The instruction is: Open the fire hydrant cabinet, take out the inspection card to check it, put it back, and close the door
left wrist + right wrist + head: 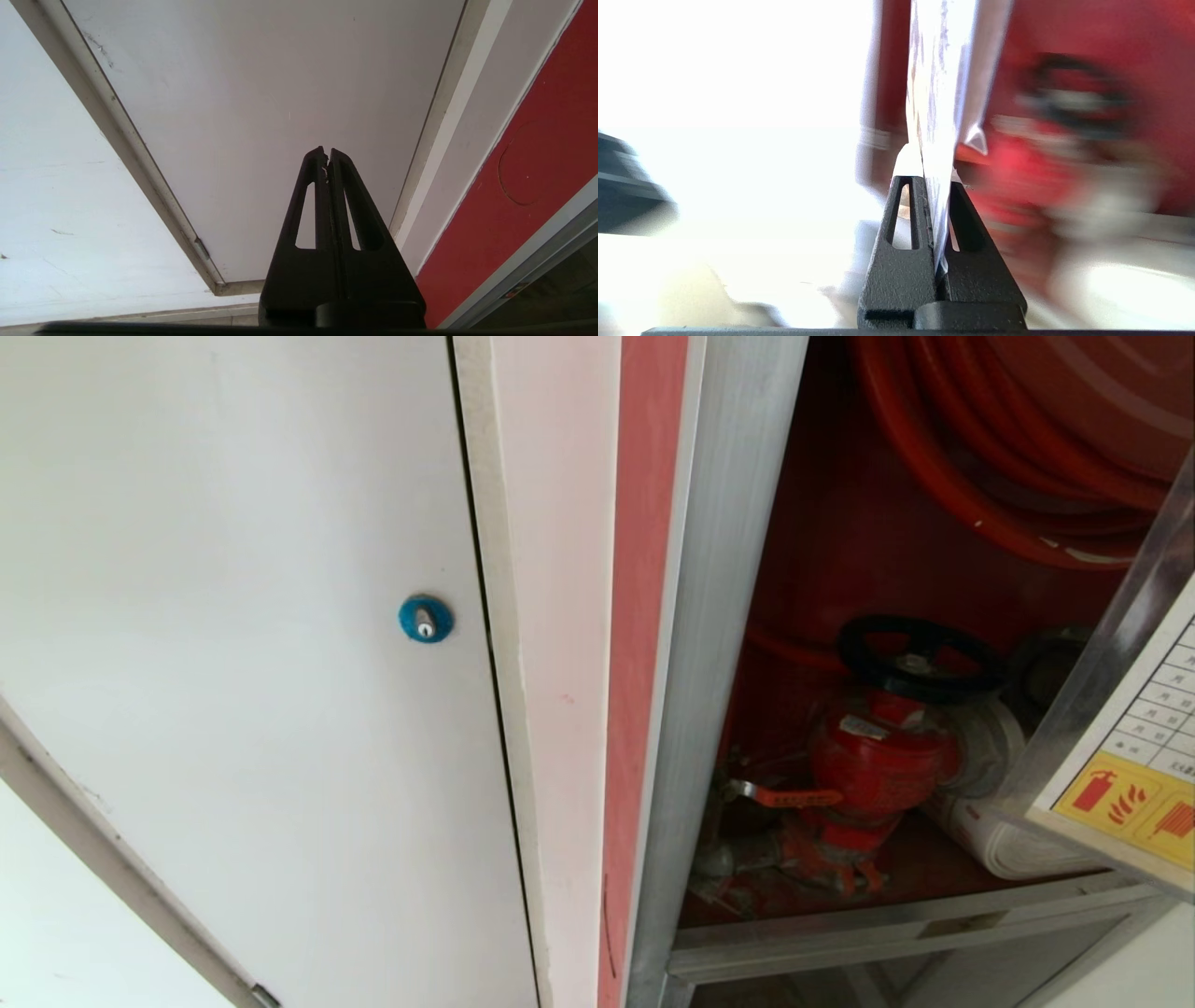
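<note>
Pinching the inspection card (934,140) edge-on, the right tool (936,186) lifts it at four o'clock from the open cabinet's red valve (873,761), presumably for checking; the left tool (327,156) idles shut.

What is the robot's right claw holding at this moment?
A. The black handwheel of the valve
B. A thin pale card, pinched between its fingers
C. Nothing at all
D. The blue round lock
B: in the right wrist view the right claw is shut on a thin pale card standing up between its fingers, while the black handwheel and the blue lock sit untouched.
</note>
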